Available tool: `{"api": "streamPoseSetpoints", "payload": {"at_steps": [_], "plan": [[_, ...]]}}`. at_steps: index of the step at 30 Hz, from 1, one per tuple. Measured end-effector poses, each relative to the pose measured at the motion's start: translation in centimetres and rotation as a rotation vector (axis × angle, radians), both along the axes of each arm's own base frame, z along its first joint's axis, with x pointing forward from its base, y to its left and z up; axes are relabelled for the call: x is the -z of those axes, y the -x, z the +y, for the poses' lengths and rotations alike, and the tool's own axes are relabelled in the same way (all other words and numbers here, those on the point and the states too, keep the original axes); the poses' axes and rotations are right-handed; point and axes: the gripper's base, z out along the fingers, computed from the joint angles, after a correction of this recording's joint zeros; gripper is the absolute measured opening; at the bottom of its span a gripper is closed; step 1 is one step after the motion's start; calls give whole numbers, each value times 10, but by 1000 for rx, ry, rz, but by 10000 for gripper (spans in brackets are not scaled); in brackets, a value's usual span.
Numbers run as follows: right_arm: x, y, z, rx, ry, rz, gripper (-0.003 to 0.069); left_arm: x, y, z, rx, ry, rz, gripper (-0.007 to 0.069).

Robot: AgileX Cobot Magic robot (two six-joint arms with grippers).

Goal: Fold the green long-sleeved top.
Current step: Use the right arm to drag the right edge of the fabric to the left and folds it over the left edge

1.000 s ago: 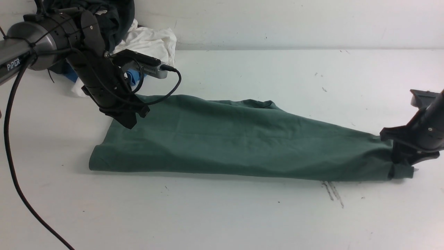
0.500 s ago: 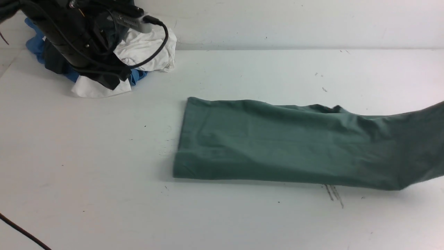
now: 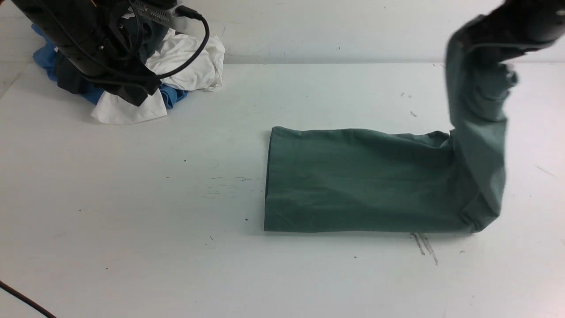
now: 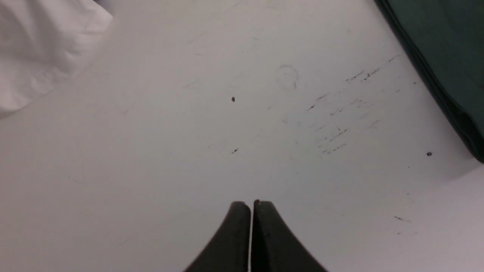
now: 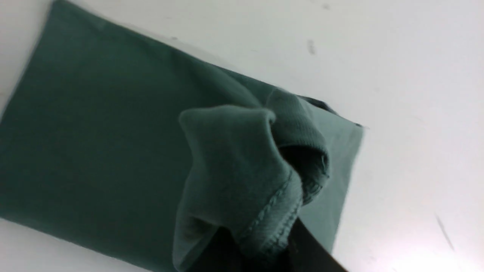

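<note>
"Where's the green long-sleeved top [image 3: 362, 181] lying?"

"On the right half of the desk [image 3: 132, 198], as a long folded band running left to right with its square edge toward the middle. The right end stands up off the desk, pinched in the right gripper [image 3: 490, 42], whose jaws are nearly closed on the hem."

"Why so high?"

"I'd guess to swing that end over leftward and halve the band."

"And the left gripper [image 4: 251, 207]?"

"Closed on nothing, above the bare desk near the heap of clothes [image 3: 190, 62] at the back."
</note>
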Motion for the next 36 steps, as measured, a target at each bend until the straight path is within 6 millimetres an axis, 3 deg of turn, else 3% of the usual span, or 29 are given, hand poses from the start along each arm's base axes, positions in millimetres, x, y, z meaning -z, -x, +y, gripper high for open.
{"api": "streamPoseSetpoints", "payload": {"at_steps": [5,10,15,21,23,24,26,29,30,32,36], "plan": [[41,-24,65,-121,-10,88,63,0,0,0,1,0,1,-8],[85,-39,107,-184,-42,188,63,0,0,0,1,-1,3,-8],[127,-52,128,-195,-98,255,63,0,0,0,1,4,3,-8],[153,-58,140,-198,-176,303,108,0,0,-3,2,33,6,-8],[153,-58,143,-206,-216,309,148,0,0,-3,3,36,6,-8],[149,-57,148,-220,-267,314,208,0,0,-3,3,38,6,-8],[134,-56,155,-264,-342,308,321,0,0,-3,3,39,7,-8],[114,-54,159,-324,-364,290,405,0,0,-3,3,39,7,-8],[100,-55,159,-350,-357,245,432,0,0,-3,3,40,7,-8],[81,-57,152,-356,-296,159,442,0,0,-4,3,53,9,-8],[66,-60,131,-287,-114,62,369,-1,2,-14,29,90,11,-8]]}}
